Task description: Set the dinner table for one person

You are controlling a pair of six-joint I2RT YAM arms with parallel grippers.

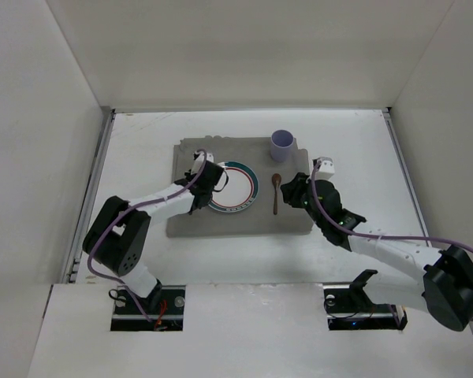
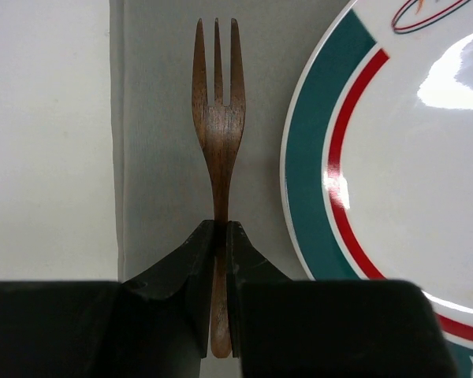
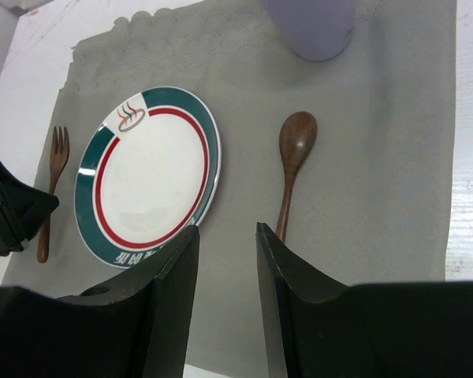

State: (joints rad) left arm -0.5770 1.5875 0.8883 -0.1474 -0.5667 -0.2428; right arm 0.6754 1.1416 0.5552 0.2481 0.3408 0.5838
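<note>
On the white dinner table (image 1: 142, 142) lies a grey placemat (image 1: 240, 220). On the placemat are a white plate with green and red rings (image 1: 232, 189), a lilac cup (image 1: 282, 144) behind it and a wooden spoon (image 1: 276, 193) to its right. My left gripper (image 2: 220, 228) is shut on the handle of a wooden fork (image 2: 217, 118), which lies along the mat's left strip beside the plate's rim (image 2: 307, 173), tines pointing away. My right gripper (image 3: 227, 228) is open and empty, over the mat beside the spoon (image 3: 296, 150).
The mat's left edge (image 2: 118, 157) runs close beside the fork, with bare table (image 2: 47, 157) beyond it. White walls enclose the table on three sides. The right wrist view shows the cup (image 3: 311, 27), the fork (image 3: 55, 165) and my left gripper (image 3: 8, 213).
</note>
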